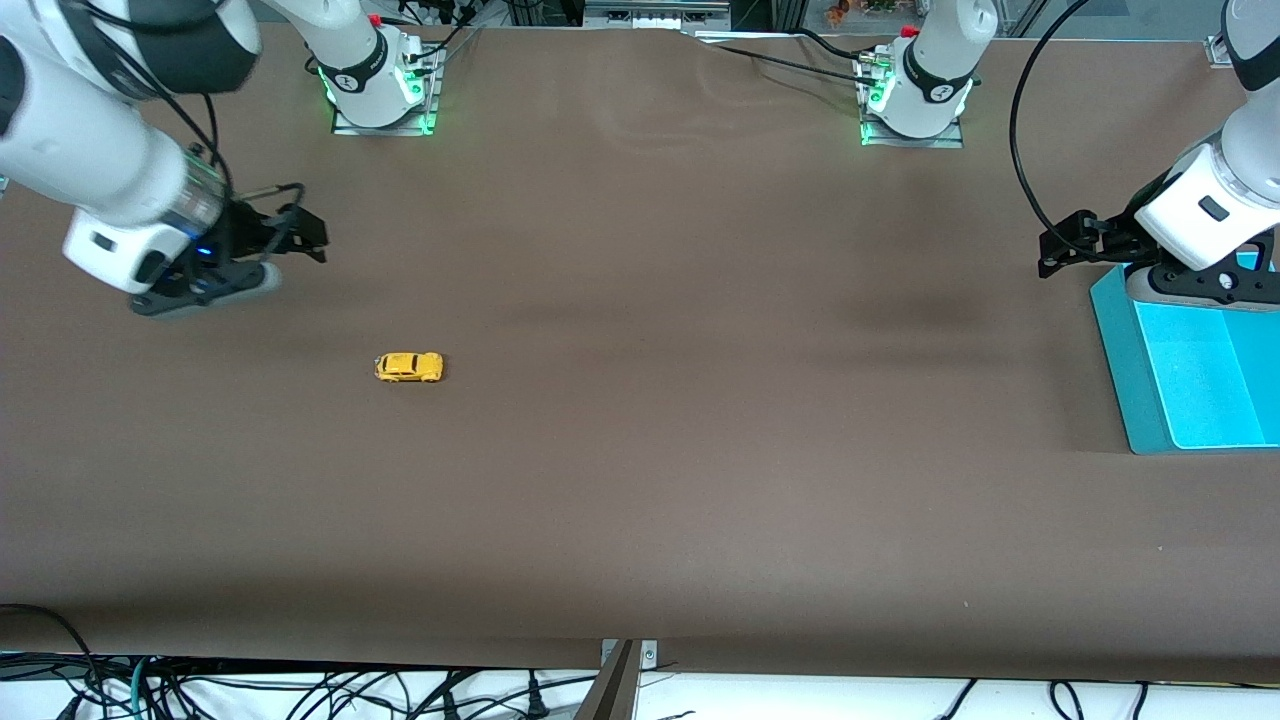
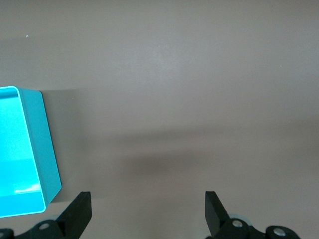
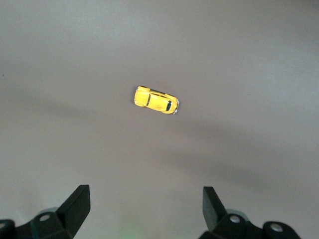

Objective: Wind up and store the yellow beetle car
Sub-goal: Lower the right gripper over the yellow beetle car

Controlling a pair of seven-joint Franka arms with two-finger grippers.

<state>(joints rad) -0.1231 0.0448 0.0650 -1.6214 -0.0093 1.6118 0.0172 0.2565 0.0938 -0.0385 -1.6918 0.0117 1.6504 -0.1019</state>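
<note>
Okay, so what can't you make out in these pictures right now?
- Yellow beetle car: its winding mechanism, too small in the front and right wrist views.
- Turquoise bin: cut off by the front view's edge, part covered by the left gripper; its contents are unseen.
- Right gripper: fingertips foreshortened in the front view.

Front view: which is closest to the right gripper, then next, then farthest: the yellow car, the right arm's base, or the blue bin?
1. yellow beetle car: on the table, farther from the front camera than the open right gripper.
2. right arm's base: at the table's top edge; close to the car's rank.
3. blue bin: at the left arm's end, under the open left gripper.
</note>
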